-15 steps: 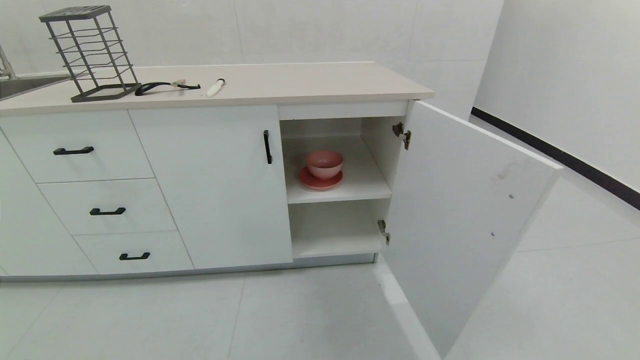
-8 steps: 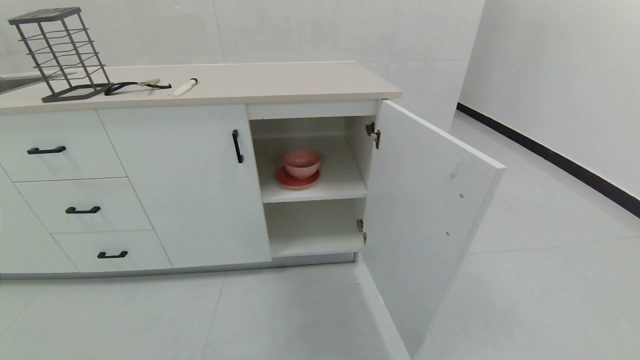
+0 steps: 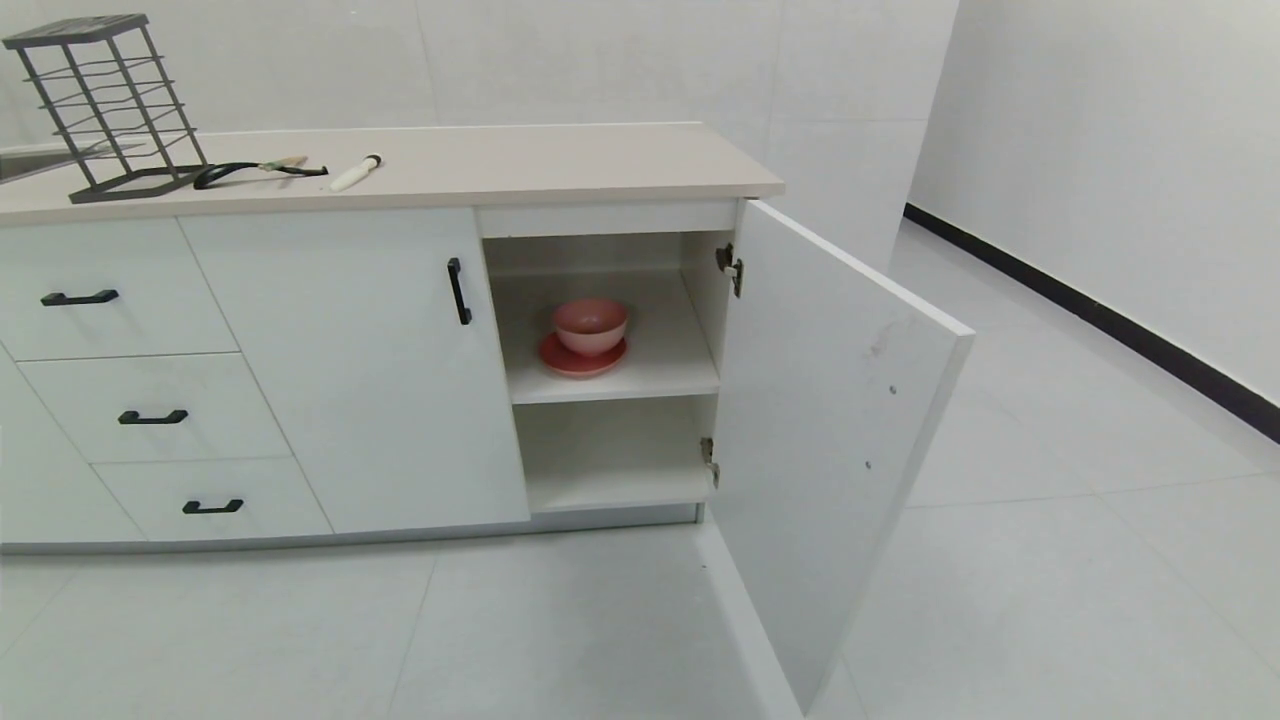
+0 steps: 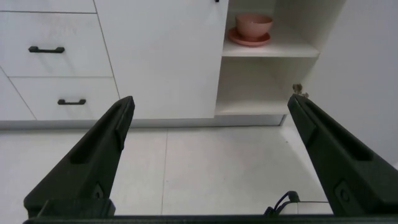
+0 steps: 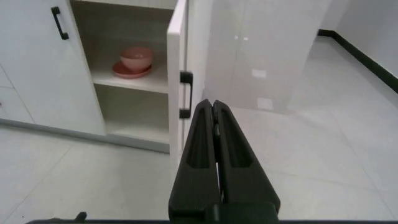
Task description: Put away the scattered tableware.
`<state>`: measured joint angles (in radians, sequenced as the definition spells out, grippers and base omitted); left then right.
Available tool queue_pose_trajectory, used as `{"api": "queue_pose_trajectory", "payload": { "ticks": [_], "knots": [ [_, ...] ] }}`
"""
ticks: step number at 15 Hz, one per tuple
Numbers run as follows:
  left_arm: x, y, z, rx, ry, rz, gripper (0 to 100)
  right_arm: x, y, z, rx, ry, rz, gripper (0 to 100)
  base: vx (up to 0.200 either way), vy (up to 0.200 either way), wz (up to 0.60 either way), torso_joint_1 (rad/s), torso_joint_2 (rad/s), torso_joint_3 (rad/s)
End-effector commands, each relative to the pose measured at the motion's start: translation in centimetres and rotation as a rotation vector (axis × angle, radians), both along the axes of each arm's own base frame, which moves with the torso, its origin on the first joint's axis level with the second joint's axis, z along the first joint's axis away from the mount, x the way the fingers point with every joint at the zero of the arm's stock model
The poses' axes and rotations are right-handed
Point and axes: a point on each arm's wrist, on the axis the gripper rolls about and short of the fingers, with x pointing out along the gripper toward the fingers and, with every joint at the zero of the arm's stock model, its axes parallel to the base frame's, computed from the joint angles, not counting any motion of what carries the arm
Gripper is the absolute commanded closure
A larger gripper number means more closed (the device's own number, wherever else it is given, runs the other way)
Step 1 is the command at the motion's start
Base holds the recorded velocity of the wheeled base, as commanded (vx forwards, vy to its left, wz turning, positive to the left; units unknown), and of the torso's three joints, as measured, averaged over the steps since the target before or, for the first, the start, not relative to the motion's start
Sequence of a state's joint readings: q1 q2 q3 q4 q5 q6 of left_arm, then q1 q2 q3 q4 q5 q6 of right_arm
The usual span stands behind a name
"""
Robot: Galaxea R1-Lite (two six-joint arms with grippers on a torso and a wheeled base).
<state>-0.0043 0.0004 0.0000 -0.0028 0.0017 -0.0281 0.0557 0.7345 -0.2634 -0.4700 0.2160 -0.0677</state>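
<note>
A pink bowl (image 3: 590,326) sits on a red plate (image 3: 580,360) on the upper shelf of the open cabinet (image 3: 610,385). The same bowl (image 4: 254,25) and plate (image 4: 249,40) appear far off in the left wrist view, and the bowl (image 5: 137,58) in the right wrist view. My left gripper (image 4: 208,115) is open, held above the floor well short of the cabinet. My right gripper (image 5: 213,118) is shut with nothing in it, in front of the open door's edge (image 5: 177,81). A white-handled utensil (image 3: 355,172) and black-handled tools (image 3: 250,172) lie on the countertop (image 3: 560,160).
The cabinet door (image 3: 830,420) stands swung out to the right over the tiled floor. A black wire rack (image 3: 100,105) stands at the counter's left end beside a sink (image 3: 30,165). Three drawers (image 3: 130,360) with black handles fill the left side. A wall runs along the right.
The whole head view has shifted, so the cabinet now sits further left in the picture: the camera moved. The bowl, plate and door keep their places.
</note>
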Motion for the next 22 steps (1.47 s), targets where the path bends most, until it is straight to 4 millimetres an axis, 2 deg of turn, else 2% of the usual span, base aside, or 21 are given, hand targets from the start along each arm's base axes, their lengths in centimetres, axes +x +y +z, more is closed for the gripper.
{"api": "queue_pose_trajectory", "payload": {
  "ticks": [1, 2, 3, 5, 9, 12, 13, 14, 15, 16, 22],
  "knots": [
    [0.0, 0.0, 0.0, -0.001, -0.001, 0.001, 0, 9.7, 1.2, -0.8, -0.016, 0.112, 0.079, 100, 0.000, 0.000, 0.00, 0.000, 0.00, 0.000],
    [0.0, 0.0, 0.0, -0.001, -0.002, 0.003, 0, 11.0, 1.4, -2.6, -0.012, 0.136, 0.124, 100, 0.000, 0.000, 0.00, 0.000, 0.00, 0.000],
    [0.0, 0.0, 0.0, -0.001, -0.002, 0.003, 0, 11.5, 1.5, -4.0, -0.013, 0.141, 0.140, 100, 0.000, 0.000, 0.00, 0.000, 0.00, 0.000],
    [0.0, 0.0, 0.0, 0.002, -0.002, 0.001, 0, 11.9, 1.6, -5.2, -0.013, 0.149, 0.141, 100, 0.000, 0.000, 0.00, 0.000, 0.00, 0.000],
    [0.0, 0.0, 0.0, 0.000, -0.001, 0.001, 0, 13.4, 1.7, -5.4, -0.014, 0.124, 0.143, 100, 0.000, 0.000, 0.00, 0.000, 0.00, 0.000],
    [0.0, 0.0, 0.0, 0.000, -0.001, 0.001, 0, 15.0, 1.9, -5.1, -0.013, 0.102, 0.144, 100, 0.000, 0.000, 0.00, 0.000, 0.00, 0.000],
    [0.0, 0.0, 0.0, 0.002, -0.001, 0.001, 0, 16.1, 2.0, -5.1, -0.013, 0.087, 0.146, 100, 0.000, 0.000, 0.00, 0.000, 0.00, 0.000],
    [0.0, 0.0, 0.0, 0.002, -0.001, 0.001, 0, 16.1, 2.0, -5.1, -0.013, 0.087, 0.146, 100, 0.000, 0.000, 0.00, 0.000, 0.00, 0.000],
    [0.0, 0.0, 0.0, 0.002, -0.001, -0.001, 0, 18.1, 2.3, -5.7, -0.013, 0.068, 0.178, 100, 0.000, 0.000, 0.00, 0.000, 0.00, 0.000],
    [0.0, 0.0, 0.0, 0.002, -0.001, 0.001, 0, 19.0, 2.5, -6.1, -0.013, 0.060, 0.193, 100, 0.000, 0.000, 0.00, 0.000, 0.00, 0.000],
    [0.0, 0.0, 0.0, -0.001, -0.001, 0.003, 0, 22.9, 3.1, -8.2, -0.010, 0.011, 0.319, 100, 0.000, 0.000, 0.00, 0.000, 0.00, 0.000]
  ]
}}
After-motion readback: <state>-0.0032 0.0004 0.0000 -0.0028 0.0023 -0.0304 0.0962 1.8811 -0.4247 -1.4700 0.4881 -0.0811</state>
